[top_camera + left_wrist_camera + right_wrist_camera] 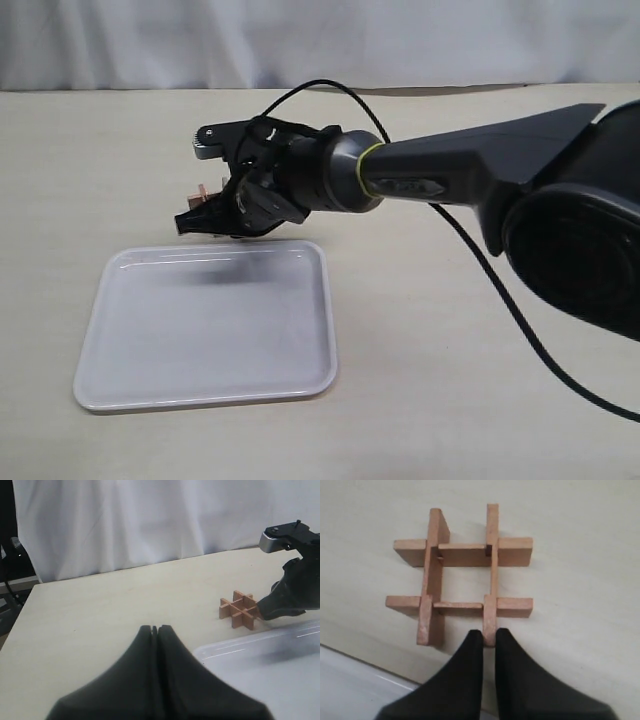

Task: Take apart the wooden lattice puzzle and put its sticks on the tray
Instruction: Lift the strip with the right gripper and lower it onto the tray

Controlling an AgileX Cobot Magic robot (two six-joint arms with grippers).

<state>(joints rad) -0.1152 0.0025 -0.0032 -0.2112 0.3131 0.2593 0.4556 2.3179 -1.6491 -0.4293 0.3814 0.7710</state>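
The wooden lattice puzzle [462,575] lies assembled on the table, its four reddish-brown sticks still interlocked in a tic-tac-toe grid. My right gripper [489,636] is shut on the near end of one stick [491,570]. In the exterior view only a corner of the puzzle [203,192] shows behind the right gripper [192,221], just beyond the far rim of the white tray [205,325]. From the left wrist the puzzle [239,609] sits beside the tray [265,675]. My left gripper [156,629] is shut and empty, well away from the puzzle.
A black cable [480,270] trails from the right arm [450,175] across the table. A white curtain [150,520] hangs behind the table's far edge. The tray holds nothing.
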